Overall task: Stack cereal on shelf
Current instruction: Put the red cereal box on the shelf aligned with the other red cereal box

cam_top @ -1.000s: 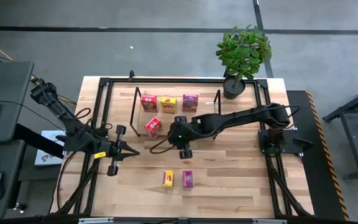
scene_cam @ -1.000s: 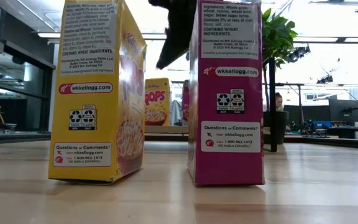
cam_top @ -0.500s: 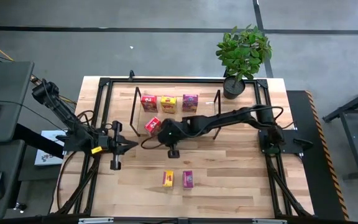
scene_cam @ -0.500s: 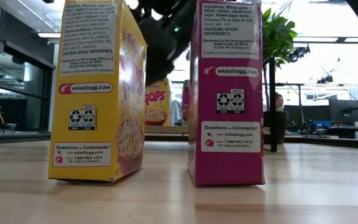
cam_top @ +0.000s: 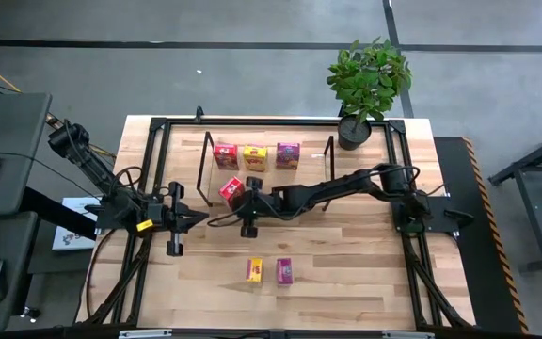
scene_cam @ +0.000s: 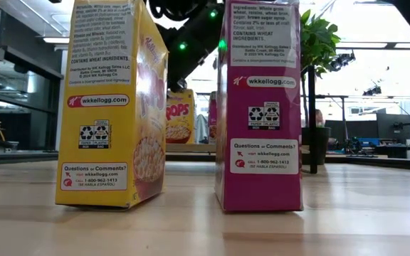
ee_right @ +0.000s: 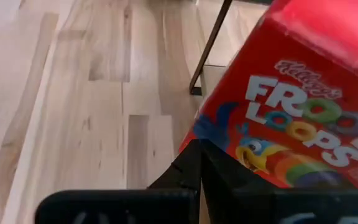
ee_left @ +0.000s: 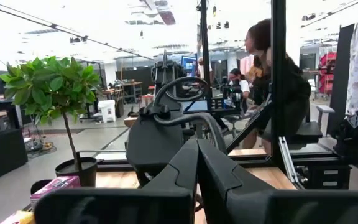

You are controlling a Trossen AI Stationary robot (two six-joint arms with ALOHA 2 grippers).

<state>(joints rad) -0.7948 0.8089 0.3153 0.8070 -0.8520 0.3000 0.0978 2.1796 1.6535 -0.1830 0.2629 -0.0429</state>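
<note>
closed claw beside a loose red box: tip-over risk

seen from above: wooden surface [cam_top: 346,264] carrying the shelf [cam_top: 309,169], its board already holding a red [cam_top: 225,155], a yellow [cam_top: 255,157] and a magenta box [cam_top: 288,155] in a row. lying just in front of the shelf's left end, tilted askew: a second red box [cam_top: 231,191]. standing well apart near the front edge: a yellow box [cam_top: 254,270] and a magenta box [cam_top: 284,270], side by side. parked off to the left: left claw [cam_top: 196,218], fingers pressed together, empty, near nothing.

reaching across to the stray red box: right claw [cam_top: 244,200], fingers pressed together, tips at the box's lower corner, pinching nothing as far as can be told.

likely trouble: with fingers shut, no grip possible, only a push; a shove at that corner could spin the box, slide it against the wire end frame, or topple it. reopening too close could knock it too. lifting toward the shelf risks clipping the row already there.

readable print: "froot loops" with "kellogg's" above on the red box in the right wrist view [ee_right: 303,118]; in the low view "wkkellogg.com", "contains wheat ingredients", "questions or comments?" and "1-800-962-1413" on both near boxes; "pops" on the yellow shelf box behind [scene_cam: 180,117].
</note>
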